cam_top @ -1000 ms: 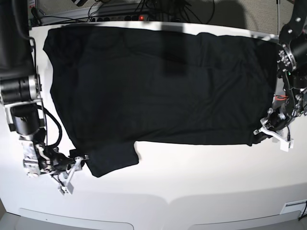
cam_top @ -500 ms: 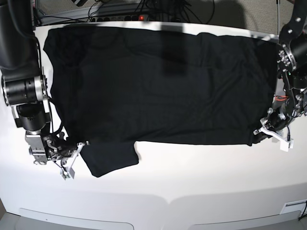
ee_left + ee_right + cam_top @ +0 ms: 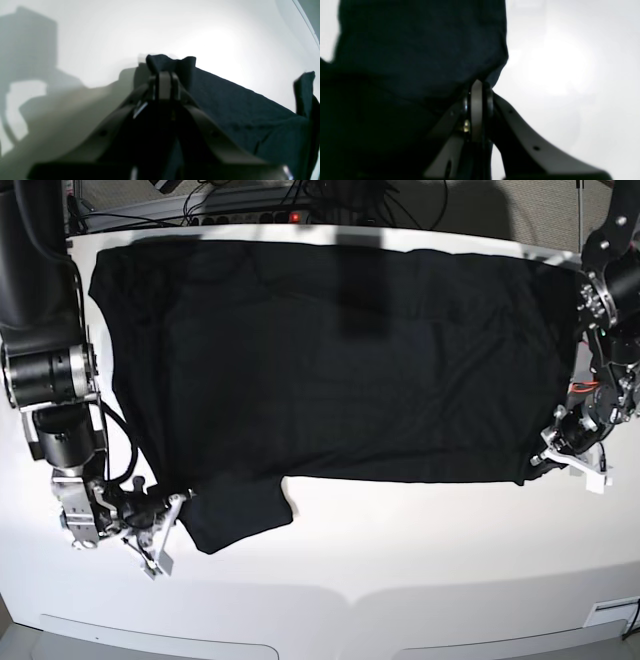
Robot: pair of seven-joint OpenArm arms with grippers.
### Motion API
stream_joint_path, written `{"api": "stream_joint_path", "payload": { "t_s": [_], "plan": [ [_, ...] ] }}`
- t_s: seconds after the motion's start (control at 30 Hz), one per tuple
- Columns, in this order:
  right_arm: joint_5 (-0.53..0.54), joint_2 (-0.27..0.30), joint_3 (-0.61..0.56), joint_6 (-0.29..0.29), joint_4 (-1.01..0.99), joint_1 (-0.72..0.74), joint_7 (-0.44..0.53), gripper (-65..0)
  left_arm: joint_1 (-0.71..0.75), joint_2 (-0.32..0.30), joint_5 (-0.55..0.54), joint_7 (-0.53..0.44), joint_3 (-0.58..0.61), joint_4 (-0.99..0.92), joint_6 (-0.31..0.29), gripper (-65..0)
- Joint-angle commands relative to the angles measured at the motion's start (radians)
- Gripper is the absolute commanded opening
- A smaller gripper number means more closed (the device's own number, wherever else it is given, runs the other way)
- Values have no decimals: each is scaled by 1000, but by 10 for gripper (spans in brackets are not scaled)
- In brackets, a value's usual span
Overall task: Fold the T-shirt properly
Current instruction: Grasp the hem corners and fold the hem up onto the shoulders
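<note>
1. The left pincer (image 3: 160, 75) is pressed together on the black T-shirt (image 3: 350, 360), at a near corner.
2. The right pincer (image 3: 481, 83) is pinched shut on the shirt's opposite side edge.
3. Between and beyond both pincers, the shirt spreads wide across a white table (image 3: 400, 580).
4. Nearer than the right pincer, one sleeve juts out.

Left arm (image 3: 612, 330), at the right of the base view: dark, segmented body with pale edges and small light spots; a short orange-red cable (image 3: 584, 387) beside its lower section; white angular parts near the tip. Right arm (image 3: 60, 390), at the left: black and grey blocky segments, dotted with bright round screw-like spots; a black cable (image 3: 131, 442) bowed outward in a loop; silvery, jagged-looking parts toward the end, their finer detail too small to tell.
</note>
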Motion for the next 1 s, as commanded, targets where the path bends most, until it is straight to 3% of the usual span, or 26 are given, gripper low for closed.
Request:
{"api": "stream_joint_path", "payload": {
  "t_s": [0.0, 0.17, 0.4, 0.6, 0.7, 0.8, 0.97],
  "plan": [
    [31, 18, 3, 5, 32, 41, 2, -650, -23, -13, 14, 26, 3, 5, 9, -650],
    [156, 51, 3, 28, 149, 36, -99, -650, -25, -19, 8, 43, 3, 20, 9, -650],
    [302, 100, 3, 28, 337, 13, -256, -650, -25, -18, -106, 128, 3, 117, 9, -650],
    [385, 175, 3, 28, 571, -158, -296, -650, -22, -19, -151, 216, 3, 209, 9, -650],
    [407, 225, 16, -14, 729, -278, -303, -650, -16, -18, -174, 254, 3, 236, 9, -650],
    [386, 249, 85, -23, 840, -389, -320, -650, 7, -21, -188, 259, 3, 264, 9, -650],
    [413, 238, 299, -23, 980, -575, -329, -650, 99, -29, -272, 282, 3, 386, 9, -650]
  ]
}}
